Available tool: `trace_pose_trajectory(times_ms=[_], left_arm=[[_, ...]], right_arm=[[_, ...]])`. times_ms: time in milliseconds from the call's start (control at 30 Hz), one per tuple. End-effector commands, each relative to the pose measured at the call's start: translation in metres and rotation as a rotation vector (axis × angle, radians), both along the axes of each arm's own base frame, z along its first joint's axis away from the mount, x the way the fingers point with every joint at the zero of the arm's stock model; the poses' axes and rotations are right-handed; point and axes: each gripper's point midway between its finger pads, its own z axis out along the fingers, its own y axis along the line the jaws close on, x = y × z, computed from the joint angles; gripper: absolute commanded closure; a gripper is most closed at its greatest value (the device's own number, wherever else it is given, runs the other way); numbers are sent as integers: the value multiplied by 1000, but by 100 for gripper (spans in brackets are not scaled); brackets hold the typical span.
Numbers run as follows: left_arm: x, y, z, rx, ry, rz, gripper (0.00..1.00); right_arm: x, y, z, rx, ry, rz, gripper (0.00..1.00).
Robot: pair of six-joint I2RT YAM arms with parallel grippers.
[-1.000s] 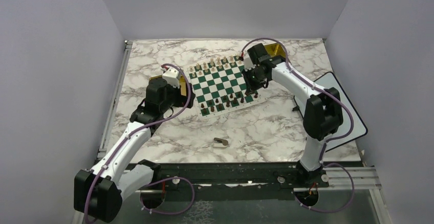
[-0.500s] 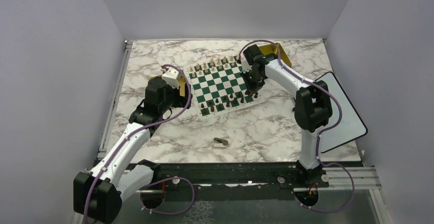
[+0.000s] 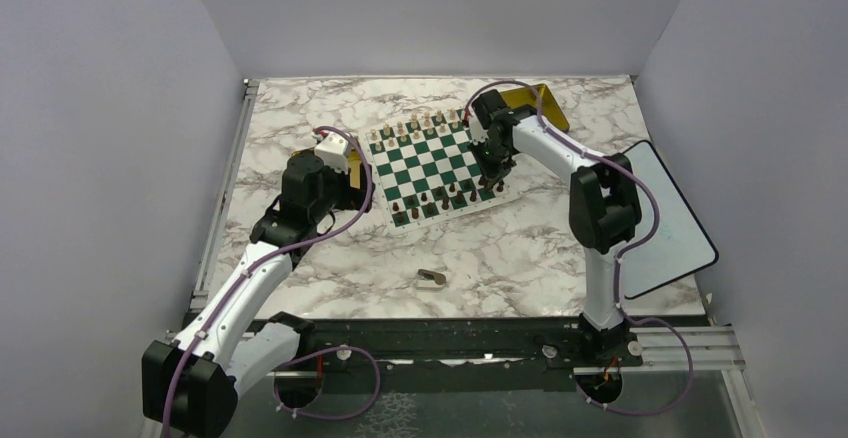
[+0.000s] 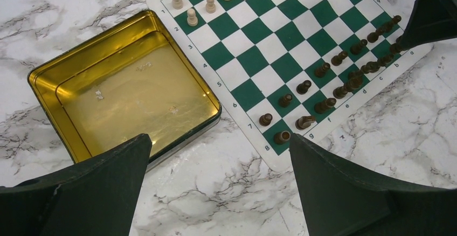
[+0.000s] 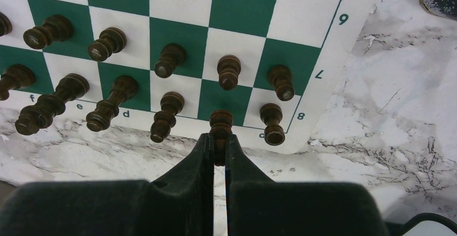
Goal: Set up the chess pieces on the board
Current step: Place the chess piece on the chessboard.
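The green and white board lies mid-table. Dark chess pieces stand in two rows along its near edge, and they show in the left wrist view and the right wrist view. My right gripper is shut on one dark piece, held at the board's near border in the last row, beside the corner piece. I cannot tell whether it touches the board. My left gripper is open over the empty gold tin, beside the board's left edge.
Pale pieces line the board's far edge. An empty gold tin sits left of the board. Another gold tin is at the back right. A small object lies on the marble in front. A white panel overhangs the right edge.
The right arm's elbow has swung left, toward the board, while its gripper stays at the board's right near corner. The left arm has barely shifted.
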Motion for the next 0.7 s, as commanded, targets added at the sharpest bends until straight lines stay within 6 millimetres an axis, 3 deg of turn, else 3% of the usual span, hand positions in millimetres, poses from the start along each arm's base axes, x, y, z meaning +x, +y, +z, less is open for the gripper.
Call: trace_pose_trajectory(times_ms=[0, 433, 667], left_arm=[[2, 3, 20, 2, -47, 13, 1], [1, 3, 21, -3, -49, 14, 1], [2, 9, 21, 9, -53, 48, 1]], right_arm=[[6, -1, -3, -9, -2, -12, 92], [8, 3, -14, -3, 24, -18, 91], [8, 4, -20, -6, 40, -31, 82]])
